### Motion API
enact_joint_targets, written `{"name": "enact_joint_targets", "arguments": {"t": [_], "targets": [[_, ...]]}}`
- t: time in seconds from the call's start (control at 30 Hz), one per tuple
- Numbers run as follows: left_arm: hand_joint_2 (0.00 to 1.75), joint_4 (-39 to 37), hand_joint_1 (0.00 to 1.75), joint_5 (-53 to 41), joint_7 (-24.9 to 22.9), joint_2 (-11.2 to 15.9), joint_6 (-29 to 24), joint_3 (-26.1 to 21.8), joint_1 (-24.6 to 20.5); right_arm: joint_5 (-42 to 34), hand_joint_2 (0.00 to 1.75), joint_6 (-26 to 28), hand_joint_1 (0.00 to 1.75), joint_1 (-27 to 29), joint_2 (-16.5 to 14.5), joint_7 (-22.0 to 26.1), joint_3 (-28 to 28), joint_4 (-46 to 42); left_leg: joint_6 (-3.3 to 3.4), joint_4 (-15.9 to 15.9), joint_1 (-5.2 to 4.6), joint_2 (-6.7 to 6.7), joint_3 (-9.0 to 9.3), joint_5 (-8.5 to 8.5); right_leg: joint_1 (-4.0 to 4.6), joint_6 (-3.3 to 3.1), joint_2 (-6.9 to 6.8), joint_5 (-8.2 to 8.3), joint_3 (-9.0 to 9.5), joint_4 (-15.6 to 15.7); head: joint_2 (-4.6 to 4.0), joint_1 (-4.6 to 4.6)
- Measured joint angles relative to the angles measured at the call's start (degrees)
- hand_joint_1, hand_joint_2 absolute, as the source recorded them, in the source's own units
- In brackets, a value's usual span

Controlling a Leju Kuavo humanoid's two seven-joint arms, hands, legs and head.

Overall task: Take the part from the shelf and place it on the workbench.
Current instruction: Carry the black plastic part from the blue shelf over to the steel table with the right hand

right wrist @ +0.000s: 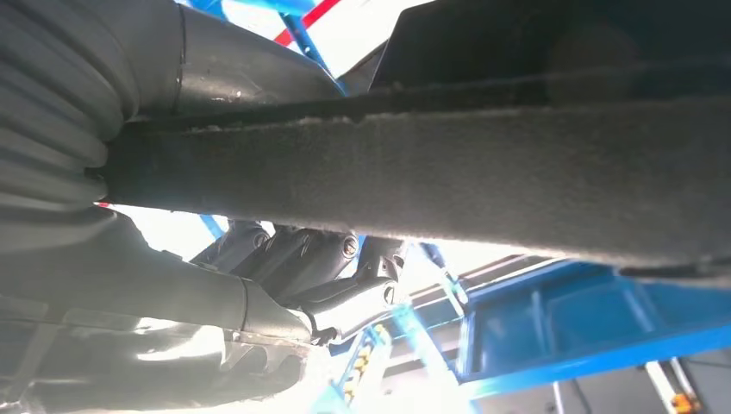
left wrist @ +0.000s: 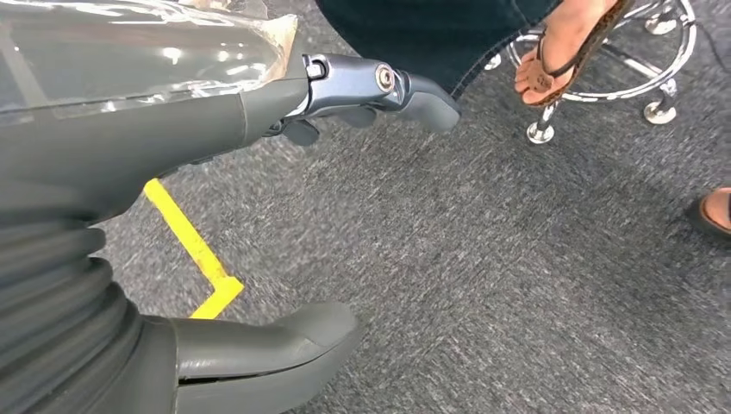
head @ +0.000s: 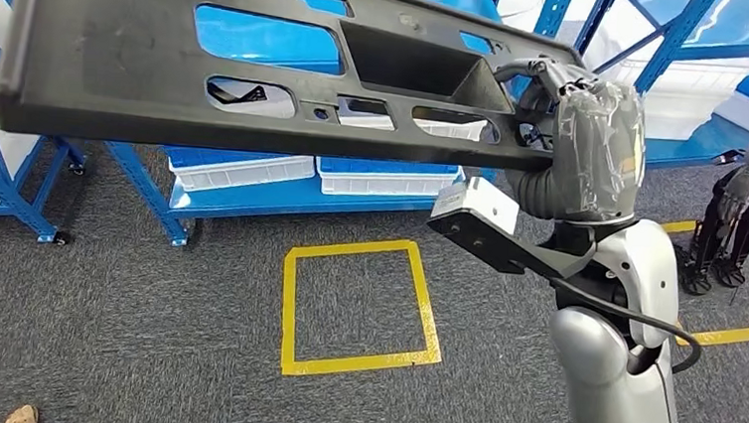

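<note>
Blue shelving point(head: 252, 195) behind; no workbench seen. Long black perforated part point(head: 161, 67) held aloft, long axis level, reaching toward robot's left. Right hand point(head: 566, 125) grips its right end, fingers point(right wrist: 345, 297) wrapped round edge. Left hand point(left wrist: 259, 216) hangs over carpet, fingers apart, holding nothing.

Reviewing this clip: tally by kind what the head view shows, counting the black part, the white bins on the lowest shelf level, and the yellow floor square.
Black part, held by the right hand: 1
White bins on the low blue shelf: 2
Yellow floor square: 1
Total: 4
</note>
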State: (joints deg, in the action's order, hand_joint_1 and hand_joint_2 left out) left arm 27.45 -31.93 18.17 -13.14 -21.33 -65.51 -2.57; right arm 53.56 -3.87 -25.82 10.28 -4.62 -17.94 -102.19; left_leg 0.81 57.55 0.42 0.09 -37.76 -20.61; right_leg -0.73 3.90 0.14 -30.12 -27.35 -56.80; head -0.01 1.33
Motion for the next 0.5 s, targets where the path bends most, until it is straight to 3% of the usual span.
{"name": "enact_joint_targets", "arguments": {"t": [0.07,0.1,0.13,0.2,0.23,0.27,0.3,0.33,0.4,0.43,0.5], "targets": [[1.75,-0.1,0.00,0.1,0.1,0.0,-0.4,-0.2,0.1,-0.1,1.75,0.2,1.75,0.1,0.2,0.0,0.3,0.1,-0.54,0.5,0.16,-0.04,-0.58,-0.53,-0.49,-1.15,-0.07,0.77,-1.05,-0.3,-0.01,-0.09],[1.75,-0.2,0.00,0.1,0.2,0.0,-0.6,-0.3,0.1,-0.3,1.75,0.2,1.75,0.1,0.3,0.1,0.5,0.1,-0.78,1.9,0.25,-0.05,-1.19,-2.25,-0.69,-1.93,-0.13,1.29,-1.58,-0.3,-0.01,-0.15],[1.75,-0.2,0.00,0.1,0.3,0.0,-0.7,-0.3,0.2,-0.5,1.75,0.3,1.75,0.2,0.4,0.2,0.7,0.2,-0.97,4.4,0.36,-0.06,-2.05,-4.87,-0.84,-2.65,-0.20,1.88,-2.10,-0.3,-0.01,-0.24],[1.75,-0.3,0.00,0.1,0.5,-0.1,-1.0,-0.5,0.2,-0.9,1.75,0.4,1.75,0.4,0.7,0.4,1.1,0.2,-1.21,12.1,0.39,-0.10,-4.06,-10.30,-0.44,-3.48,-0.29,3.07,-3.42,-0.4,-0.01,-0.29],[1.75,-0.4,0.00,0.1,0.6,-0.1,-1.2,-0.5,0.2,-1.1,1.75,0.5,1.75,0.7,0.8,0.5,1.3,0.2,-1.26,15.4,0.38,-0.12,-4.57,-11.60,-0.24,-3.59,-0.32,3.66,-4.15,-0.4,-0.01,-0.30],[1.75,-0.5,0.00,0.0,0.7,-0.1,-1.5,-0.6,0.2,-1.2,1.75,0.6,1.75,0.9,1.0,0.5,1.4,0.3,-1.22,17.1,0.38,-0.12,-4.31,-11.66,-0.09,-3.59,-0.33,4.23,-4.90,-0.5,-0.01,-0.30],[1.75,-0.6,0.00,-0.1,0.8,-0.1,-1.9,-0.7,0.1,-1.4,1.75,0.7,1.75,1.2,1.2,0.6,1.6,0.3,-1.07,16.7,0.38,-0.12,-2.99,-10.65,0.04,-3.55,-0.33,4.75,-5.63,-0.6,-0.01,-0.30],[1.75,-0.7,0.00,-0.2,0.9,-0.1,-2.3,-0.8,0.1,-1.4,1.75,0.8,1.75,1.5,1.4,0.6,1.8,0.3,-0.83,14.1,0.37,-0.15,-0.57,-9.21,0.12,-3.42,-0.30,5.23,-6.32,-0.7,-0.01,-0.30],[1.75,-0.9,0.00,-0.5,1.0,0.0,-2.7,-0.8,-0.1,-1.5,1.75,1.2,1.75,1.8,1.8,0.6,2.3,0.4,-0.25,5.9,0.26,-0.34,5.35,-8.19,0.30,-2.98,-0.27,6.03,-7.36,-1.0,-0.01,-0.27],[1.75,-1.0,0.00,-0.6,1.0,0.0,-2.8,-0.8,-0.2,-1.5,1.75,1.3,1.75,1.9,2.0,0.7,2.5,0.4,0.01,2.7,0.09,-0.47,7.41,-8.35,0.36,-2.61,-0.31,6.43,-7.64,-1.1,-0.01,-0.24],[1.75,-1.1,0.00,-0.6,1.1,0.0,-2.9,-0.9,-0.4,-1.6,1.75,1.6,1.75,2.1,2.2,0.7,2.6,0.4,0.48,0.2,-0.41,-0.61,8.67,-8.64,0.32,-1.81,-0.42,7.33,-7.95,-1.0,-0.01,-0.17]]}}
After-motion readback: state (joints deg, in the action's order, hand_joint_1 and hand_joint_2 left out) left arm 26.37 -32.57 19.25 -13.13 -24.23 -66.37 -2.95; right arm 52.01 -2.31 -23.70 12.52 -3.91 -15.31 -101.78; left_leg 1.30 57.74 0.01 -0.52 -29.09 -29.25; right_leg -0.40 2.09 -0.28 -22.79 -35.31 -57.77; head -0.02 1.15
